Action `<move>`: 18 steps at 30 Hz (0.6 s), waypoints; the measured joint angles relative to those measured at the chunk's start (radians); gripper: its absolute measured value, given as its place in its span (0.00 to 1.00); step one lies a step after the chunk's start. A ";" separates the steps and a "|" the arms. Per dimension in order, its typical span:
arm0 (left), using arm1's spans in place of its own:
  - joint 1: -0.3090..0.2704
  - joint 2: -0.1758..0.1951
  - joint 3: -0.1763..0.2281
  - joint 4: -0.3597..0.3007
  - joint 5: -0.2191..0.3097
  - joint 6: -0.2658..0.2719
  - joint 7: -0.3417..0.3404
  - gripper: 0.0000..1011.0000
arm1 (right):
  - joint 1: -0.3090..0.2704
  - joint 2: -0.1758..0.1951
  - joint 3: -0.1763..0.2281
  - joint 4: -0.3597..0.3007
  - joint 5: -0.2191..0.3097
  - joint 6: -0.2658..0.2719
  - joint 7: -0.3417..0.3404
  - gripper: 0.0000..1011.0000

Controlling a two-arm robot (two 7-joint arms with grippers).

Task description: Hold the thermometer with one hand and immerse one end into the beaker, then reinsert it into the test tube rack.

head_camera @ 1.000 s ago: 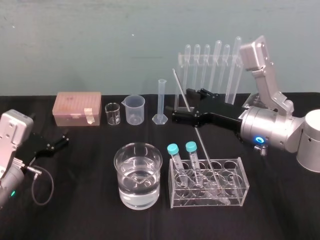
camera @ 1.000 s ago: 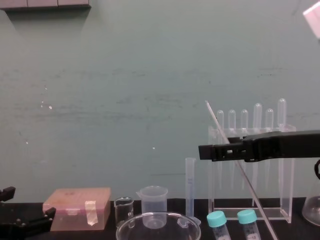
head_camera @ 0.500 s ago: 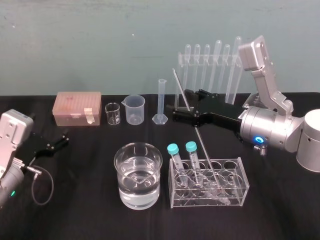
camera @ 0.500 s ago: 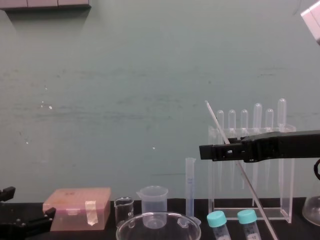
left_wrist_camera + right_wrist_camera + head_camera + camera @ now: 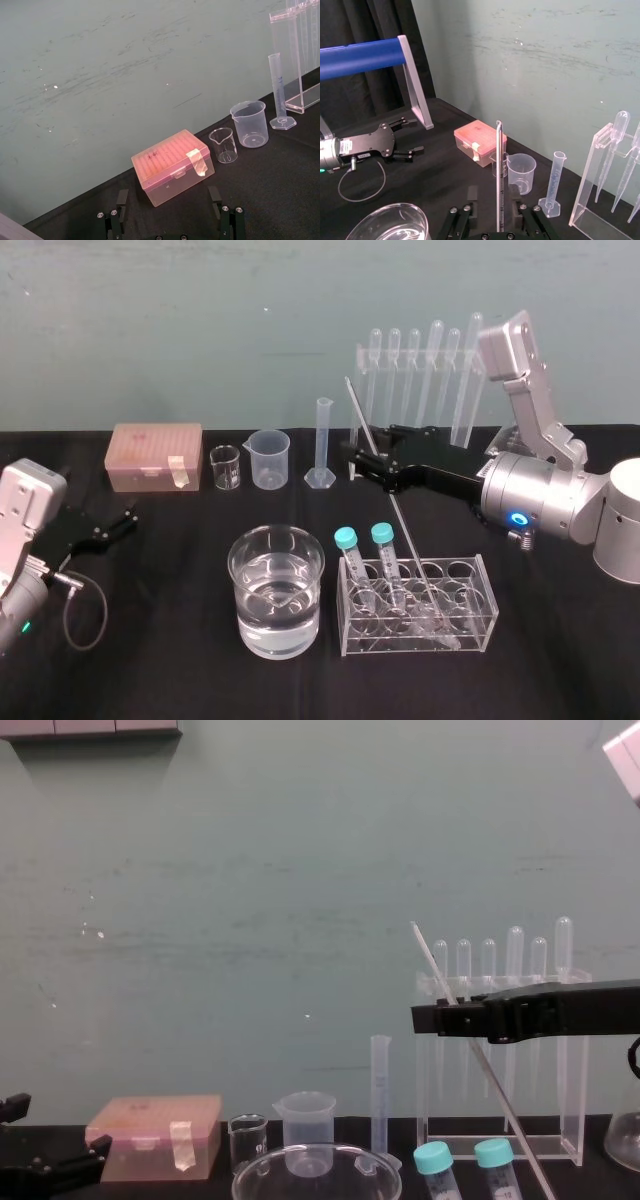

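While one pincer (image 5: 366,457) (right) straddles one thermometer (image 5: 404,529), two tubes (image 5: 350,556) stand.

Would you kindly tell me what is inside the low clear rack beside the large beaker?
Two teal-capped tubes stand in the rack's left holes, and the thermometer's lower end leans into a middle hole. Its tip is blurred behind the acrylic.

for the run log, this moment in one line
right gripper closing, straddling thermometer | thermometer leaning in low rack | beaker untouched | left gripper parked open
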 joint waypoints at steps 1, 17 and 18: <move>0.000 0.000 0.000 0.000 0.000 0.000 0.000 1.00 | 0.000 0.000 0.000 0.000 0.000 0.000 0.000 0.39; 0.000 0.000 0.000 0.000 0.000 0.000 0.000 1.00 | 0.000 0.000 0.000 0.000 0.001 -0.001 0.001 0.06; 0.000 0.000 0.000 0.000 0.000 0.000 0.000 1.00 | 0.000 0.000 0.000 0.000 0.001 -0.001 0.001 0.06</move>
